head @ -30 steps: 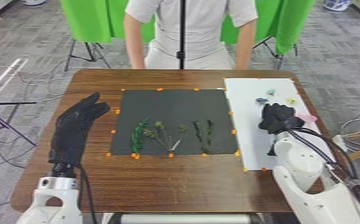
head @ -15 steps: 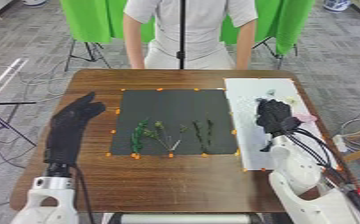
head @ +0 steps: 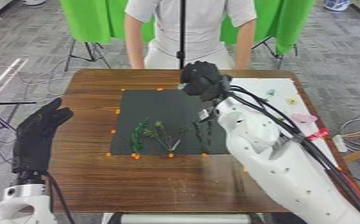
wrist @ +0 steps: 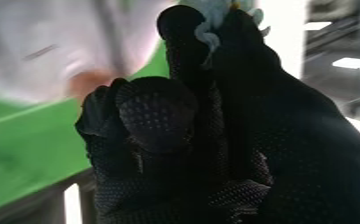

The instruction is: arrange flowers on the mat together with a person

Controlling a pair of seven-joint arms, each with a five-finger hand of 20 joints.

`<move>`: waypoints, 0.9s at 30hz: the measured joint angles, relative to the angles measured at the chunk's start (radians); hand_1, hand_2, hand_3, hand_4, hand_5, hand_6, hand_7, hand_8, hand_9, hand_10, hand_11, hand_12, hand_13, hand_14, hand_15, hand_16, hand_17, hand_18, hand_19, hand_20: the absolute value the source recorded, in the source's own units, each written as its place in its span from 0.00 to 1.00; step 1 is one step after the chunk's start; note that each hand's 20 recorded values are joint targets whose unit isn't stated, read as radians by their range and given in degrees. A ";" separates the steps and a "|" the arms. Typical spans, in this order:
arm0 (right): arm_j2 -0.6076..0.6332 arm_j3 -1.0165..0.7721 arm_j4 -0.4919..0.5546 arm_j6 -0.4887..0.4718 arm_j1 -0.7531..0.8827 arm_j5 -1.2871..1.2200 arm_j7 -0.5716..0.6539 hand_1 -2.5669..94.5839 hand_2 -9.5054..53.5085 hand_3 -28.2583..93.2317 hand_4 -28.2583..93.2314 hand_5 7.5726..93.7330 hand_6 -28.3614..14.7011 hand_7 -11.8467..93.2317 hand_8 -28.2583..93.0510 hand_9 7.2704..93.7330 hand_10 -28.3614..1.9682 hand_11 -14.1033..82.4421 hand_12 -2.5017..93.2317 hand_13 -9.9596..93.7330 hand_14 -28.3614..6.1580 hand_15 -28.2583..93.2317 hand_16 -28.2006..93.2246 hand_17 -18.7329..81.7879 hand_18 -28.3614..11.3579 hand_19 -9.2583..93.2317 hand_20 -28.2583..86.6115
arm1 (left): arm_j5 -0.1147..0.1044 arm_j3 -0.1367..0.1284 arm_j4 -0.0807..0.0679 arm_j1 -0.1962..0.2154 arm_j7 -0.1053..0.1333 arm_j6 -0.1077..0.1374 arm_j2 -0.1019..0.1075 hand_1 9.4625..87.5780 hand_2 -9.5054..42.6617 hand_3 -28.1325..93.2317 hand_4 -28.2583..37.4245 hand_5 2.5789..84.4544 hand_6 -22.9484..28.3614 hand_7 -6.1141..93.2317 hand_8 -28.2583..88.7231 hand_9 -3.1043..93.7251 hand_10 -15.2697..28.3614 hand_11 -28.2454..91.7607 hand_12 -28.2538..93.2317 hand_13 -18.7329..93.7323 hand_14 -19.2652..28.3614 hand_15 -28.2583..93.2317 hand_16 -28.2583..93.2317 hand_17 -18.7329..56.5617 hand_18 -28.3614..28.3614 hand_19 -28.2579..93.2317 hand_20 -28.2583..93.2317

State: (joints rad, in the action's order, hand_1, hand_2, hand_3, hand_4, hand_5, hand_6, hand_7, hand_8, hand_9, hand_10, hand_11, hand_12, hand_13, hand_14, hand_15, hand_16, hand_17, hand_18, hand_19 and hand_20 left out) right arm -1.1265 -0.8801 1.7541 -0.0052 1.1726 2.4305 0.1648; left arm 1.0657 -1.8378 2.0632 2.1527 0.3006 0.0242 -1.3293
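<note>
Pale bluish-white petals show on the flower (wrist: 214, 14) that we hold pinched between the fingertips of our right hand (head: 205, 82), with the hand at the far right corner of the dark mat (head: 159, 107). Our left hand (head: 40, 131) is open over the table's left edge, its fingers fairly straight and pointing away from us.

On the near part of the mat we see a leafy green sprig (head: 137, 137) at the left, thin branching stems (head: 164, 136) just beside it, and slim dark-green stems (head: 202, 141) farther right, partly beside our right arm. Right of the mat, on the white sheet (head: 256, 84), we have a pale green flower (head: 271, 92), a yellowish one nearer us, and a pink flower (head: 304, 118) nearest. Orange marks line the mat's edges on the brown wooden table (head: 159, 180).
</note>
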 measured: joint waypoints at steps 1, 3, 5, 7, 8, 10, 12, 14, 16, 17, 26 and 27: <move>-0.027 0.028 -0.031 -0.018 -0.028 0.003 -0.012 0.69 0.00 0.74 0.04 0.89 0.72 0.30 0.30 0.98 0.67 0.22 0.46 0.90 0.71 0.72 0.58 0.61 0.19 0.87 0.74 | -0.003 0.000 -0.004 -0.001 0.000 0.004 0.000 0.17 0.21 0.79 0.06 0.57 0.53 0.18 0.20 0.52 0.68 0.38 0.36 0.49 0.80 0.39 0.27 0.29 0.74 0.29 0.37; -0.081 0.081 -0.087 -0.046 -0.074 0.013 -0.025 0.69 0.00 0.74 0.04 0.89 0.73 0.30 0.30 0.98 0.67 0.22 0.46 0.90 0.71 0.72 0.58 0.61 0.19 0.87 0.74 | -0.008 0.001 -0.015 -0.004 0.000 0.008 0.000 0.17 0.24 0.80 0.05 0.57 0.53 0.18 0.20 0.52 0.68 0.38 0.36 0.49 0.80 0.39 0.27 0.29 0.73 0.29 0.37; -0.130 0.126 -0.128 -0.062 -0.102 0.024 -0.033 0.69 0.00 0.74 0.04 0.89 0.73 0.30 0.30 0.98 0.68 0.22 0.46 0.90 0.71 0.72 0.58 0.61 0.20 0.87 0.74 | -0.013 0.003 -0.026 -0.010 0.000 0.008 0.001 0.16 0.24 0.80 0.05 0.57 0.53 0.18 0.20 0.53 0.68 0.38 0.36 0.49 0.80 0.39 0.27 0.29 0.73 0.29 0.37; -0.175 0.160 -0.155 -0.075 -0.118 0.036 -0.047 0.69 0.00 0.74 0.04 0.89 0.73 0.30 0.30 0.98 0.68 0.22 0.46 0.90 0.71 0.72 0.58 0.61 0.20 0.88 0.74 | -0.020 0.005 -0.035 -0.016 0.000 0.008 0.002 0.16 0.23 0.80 0.05 0.57 0.54 0.18 0.20 0.53 0.68 0.38 0.36 0.49 0.80 0.39 0.27 0.29 0.73 0.29 0.37; -0.196 0.173 -0.165 -0.081 -0.121 0.044 -0.055 0.69 0.00 0.74 0.04 0.89 0.73 0.30 0.30 0.98 0.68 0.22 0.47 0.90 0.71 0.72 0.58 0.61 0.20 0.88 0.74 | -0.023 0.006 -0.040 -0.020 0.001 0.008 0.003 0.16 0.22 0.80 0.05 0.57 0.54 0.18 0.20 0.53 0.68 0.38 0.36 0.49 0.80 0.39 0.27 0.29 0.73 0.29 0.37; -0.231 0.197 -0.179 -0.092 -0.125 0.062 -0.071 0.69 0.00 0.74 0.04 0.89 0.73 0.30 0.30 0.97 0.68 0.23 0.47 0.90 0.71 0.73 0.58 0.61 0.20 0.88 0.74 | -0.028 0.009 -0.046 -0.027 0.002 0.008 0.005 0.16 0.22 0.80 0.04 0.57 0.54 0.18 0.20 0.53 0.68 0.39 0.36 0.49 0.80 0.39 0.27 0.29 0.73 0.29 0.37; -0.259 0.224 -0.192 -0.102 -0.130 0.082 -0.084 0.69 0.00 0.74 0.04 0.89 0.73 0.31 0.30 0.97 0.68 0.22 0.47 0.90 0.71 0.73 0.58 0.61 0.20 0.88 0.74 | -0.032 0.012 -0.051 -0.033 0.003 0.008 0.008 0.16 0.22 0.80 0.04 0.57 0.54 0.18 0.20 0.53 0.68 0.39 0.36 0.49 0.80 0.39 0.27 0.29 0.73 0.29 0.37; -0.281 0.252 -0.205 -0.112 -0.136 0.097 -0.092 0.69 0.00 0.74 0.04 0.89 0.73 0.31 0.30 0.97 0.69 0.22 0.47 0.90 0.71 0.73 0.58 0.61 0.20 0.88 0.74 | -0.037 0.018 -0.054 -0.039 0.005 0.008 0.012 0.17 0.22 0.81 0.04 0.57 0.54 0.18 0.20 0.53 0.68 0.39 0.36 0.49 0.80 0.39 0.27 0.29 0.73 0.29 0.37; -0.300 0.268 -0.219 -0.122 -0.137 0.112 -0.101 0.69 0.00 0.74 0.03 0.88 0.73 0.30 0.30 0.97 0.69 0.22 0.47 0.90 0.71 0.73 0.58 0.61 0.20 0.88 0.74 | -0.044 0.025 -0.058 -0.045 0.007 0.008 0.018 0.18 0.23 0.81 0.05 0.57 0.54 0.18 0.20 0.53 0.68 0.39 0.36 0.49 0.80 0.39 0.27 0.29 0.73 0.29 0.37; -0.309 0.272 -0.226 -0.128 -0.137 0.121 -0.106 0.69 0.00 0.74 0.03 0.88 0.73 0.30 0.30 0.97 0.69 0.22 0.46 0.89 0.71 0.73 0.58 0.61 0.20 0.88 0.74 | -0.047 0.029 -0.060 -0.049 0.008 0.008 0.022 0.18 0.23 0.81 0.05 0.57 0.53 0.18 0.20 0.53 0.68 0.39 0.36 0.49 0.80 0.39 0.27 0.29 0.73 0.29 0.37; -0.358 0.280 -0.278 -0.153 -0.126 0.189 -0.135 0.67 0.00 0.76 0.03 0.85 0.74 0.30 0.28 0.94 0.69 0.21 0.43 0.88 0.70 0.74 0.58 0.59 0.20 0.87 0.75 | -0.057 0.055 -0.070 -0.072 0.011 0.008 0.041 0.18 0.23 0.81 0.05 0.57 0.53 0.18 0.20 0.53 0.67 0.39 0.36 0.50 0.80 0.40 0.26 0.29 0.73 0.29 0.37; -0.361 0.277 -0.282 -0.155 -0.122 0.194 -0.136 0.66 0.00 0.76 0.03 0.83 0.74 0.29 0.28 0.93 0.68 0.21 0.42 0.87 0.69 0.75 0.58 0.58 0.19 0.87 0.75 | -0.057 0.056 -0.070 -0.073 0.012 0.008 0.041 0.18 0.22 0.81 0.05 0.57 0.54 0.18 0.20 0.53 0.68 0.39 0.36 0.50 0.80 0.40 0.26 0.29 0.73 0.29 0.37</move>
State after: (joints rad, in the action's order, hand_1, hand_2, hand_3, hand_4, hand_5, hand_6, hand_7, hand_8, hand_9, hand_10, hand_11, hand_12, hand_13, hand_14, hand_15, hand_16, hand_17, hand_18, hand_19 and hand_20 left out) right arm -1.4873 -0.6032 1.4720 -0.1604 1.0503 2.6248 0.0285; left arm 1.0085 -1.7818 1.9930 2.0799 0.3125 0.0326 -1.2886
